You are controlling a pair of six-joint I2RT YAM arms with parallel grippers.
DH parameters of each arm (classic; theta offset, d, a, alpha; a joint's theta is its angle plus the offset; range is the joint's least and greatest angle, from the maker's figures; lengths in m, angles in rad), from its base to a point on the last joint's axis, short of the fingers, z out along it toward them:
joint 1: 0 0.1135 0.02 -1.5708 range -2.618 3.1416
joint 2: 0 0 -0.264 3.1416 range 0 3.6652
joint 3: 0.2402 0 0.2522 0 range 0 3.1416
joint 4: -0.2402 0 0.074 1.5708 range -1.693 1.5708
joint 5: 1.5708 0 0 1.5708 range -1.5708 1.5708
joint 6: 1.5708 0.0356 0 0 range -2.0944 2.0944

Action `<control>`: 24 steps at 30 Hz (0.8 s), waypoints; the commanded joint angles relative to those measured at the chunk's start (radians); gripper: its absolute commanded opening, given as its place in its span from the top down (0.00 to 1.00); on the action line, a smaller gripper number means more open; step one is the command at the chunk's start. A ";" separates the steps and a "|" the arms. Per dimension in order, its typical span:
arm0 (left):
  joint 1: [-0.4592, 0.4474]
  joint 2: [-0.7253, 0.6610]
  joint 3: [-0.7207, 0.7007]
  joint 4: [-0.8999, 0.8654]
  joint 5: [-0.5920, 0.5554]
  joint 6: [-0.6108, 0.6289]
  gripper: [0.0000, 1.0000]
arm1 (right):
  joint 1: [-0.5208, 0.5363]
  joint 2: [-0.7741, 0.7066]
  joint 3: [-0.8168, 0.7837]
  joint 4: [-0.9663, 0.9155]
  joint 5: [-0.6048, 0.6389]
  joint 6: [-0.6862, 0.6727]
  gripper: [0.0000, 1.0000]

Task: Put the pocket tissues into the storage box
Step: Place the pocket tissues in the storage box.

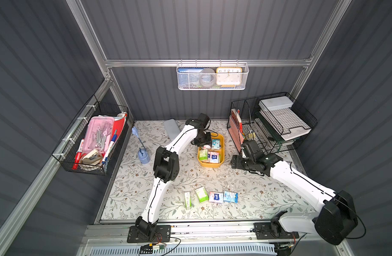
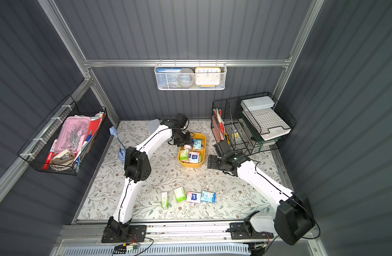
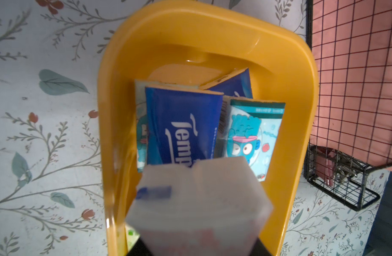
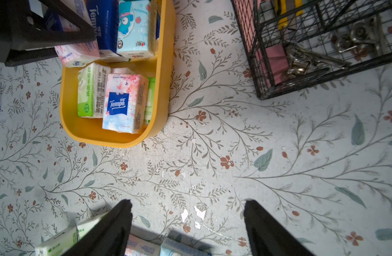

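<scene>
While several pocket tissues lay in the storage box, the left pincer hung over it clenched on a pink-white packet; four packets were left on the bench; right pincer released, empty.

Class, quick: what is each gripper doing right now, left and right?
Left gripper: shut on a pink-white tissue packet, over the storage box.
Right gripper: open, empty.

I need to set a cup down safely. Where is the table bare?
Bare mat: between the storage box and the four loose packets; also between the blue brush stand and the left arm's base. Crowded: around the box, with the left gripper holding a packet, the right gripper and the wire rack.
</scene>
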 commanded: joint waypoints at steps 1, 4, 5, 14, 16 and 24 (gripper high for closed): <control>0.003 0.017 -0.006 -0.027 0.028 0.020 0.54 | -0.003 0.020 0.016 -0.002 -0.009 0.007 0.16; 0.003 0.017 -0.008 -0.023 0.026 0.033 0.45 | -0.004 0.020 0.020 0.001 -0.016 0.006 0.16; 0.003 0.013 -0.009 -0.018 0.024 0.033 0.40 | -0.003 0.020 0.022 0.001 -0.026 0.002 0.16; 0.012 -0.061 -0.032 0.049 -0.033 0.005 0.16 | 0.037 0.027 0.042 0.019 -0.156 0.033 0.18; 0.027 -0.109 -0.074 0.081 -0.044 -0.011 0.15 | 0.092 0.044 0.058 0.025 -0.166 0.034 0.18; 0.155 -0.359 -0.348 0.227 -0.054 -0.063 0.15 | 0.326 0.170 0.159 0.043 -0.239 0.022 0.19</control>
